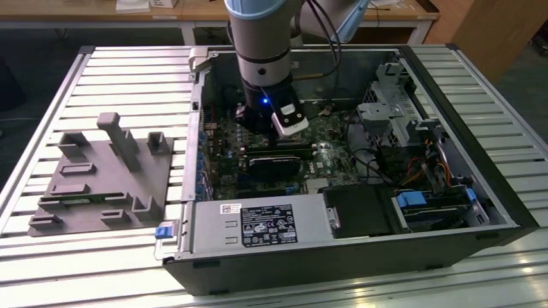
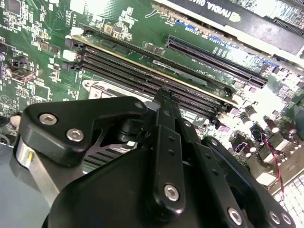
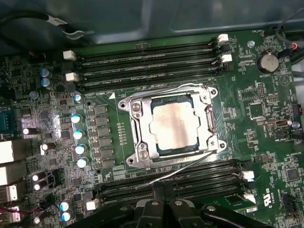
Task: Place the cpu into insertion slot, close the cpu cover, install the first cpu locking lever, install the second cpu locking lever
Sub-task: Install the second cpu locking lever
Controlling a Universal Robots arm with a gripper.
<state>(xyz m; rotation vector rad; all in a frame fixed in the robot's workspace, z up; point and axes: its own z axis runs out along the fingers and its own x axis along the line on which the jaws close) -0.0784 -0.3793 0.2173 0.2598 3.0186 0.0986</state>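
My tool (image 3: 161, 205) hangs just above the green motherboard (image 3: 247, 95), fingers pressed together on nothing, while the cpu (image 3: 176, 126) — light, thin, fragile — lies seated in the insertion slot under the closed cpu cover (image 3: 137, 142), whose springy wire levers want grasping at their ends.

The arm (image 1: 261, 38) is a fat grey tube with a light-blue cap at its far joint and a thin black band lower down. Black cables (image 1: 330, 25) loop beside it. Below the band the wrist turns black, with a small blue light (image 1: 266, 101) glowing on it and a white boxy camera (image 1: 289, 120) clipped to its side. The pincer (image 2: 164, 102) is matte black: flat links held by silver screws (image 2: 171, 192), with a silvery cylinder (image 2: 28, 159) behind them.
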